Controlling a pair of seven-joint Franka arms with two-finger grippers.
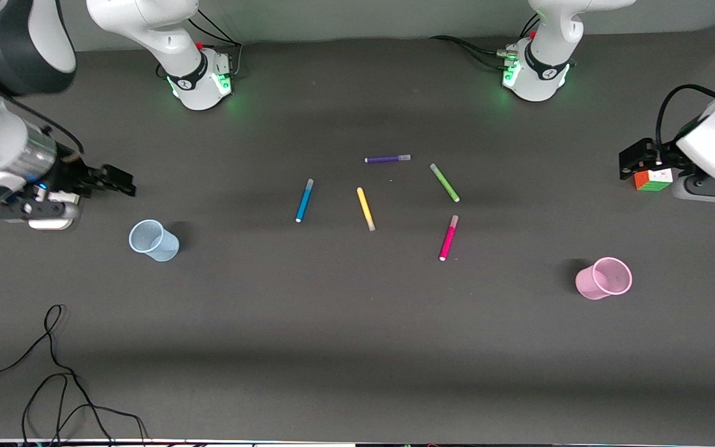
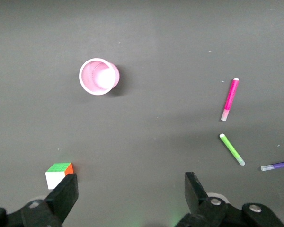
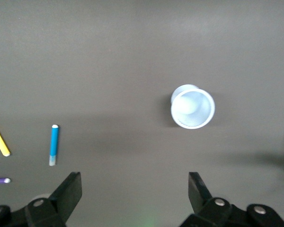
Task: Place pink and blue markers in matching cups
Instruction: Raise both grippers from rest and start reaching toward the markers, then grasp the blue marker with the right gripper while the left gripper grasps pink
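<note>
While both markers lie loose, left gripper [image 2: 128, 198] and right gripper [image 3: 132, 198] hang open, empty; next: grasp pink marker [image 1: 448, 238].

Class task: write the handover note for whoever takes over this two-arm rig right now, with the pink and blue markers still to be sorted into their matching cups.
Left gripper: open, empty, waiting over the table by a colour cube.
Right gripper: open, empty, at its own end, by the blue cup.
Blue marker and pink marker lie flat mid-table among the yellow, green and purple ones.
Pink cup stands upright toward the left arm's end; both cups are empty.
Done: nothing.
Left: both markers into their cups.
</note>
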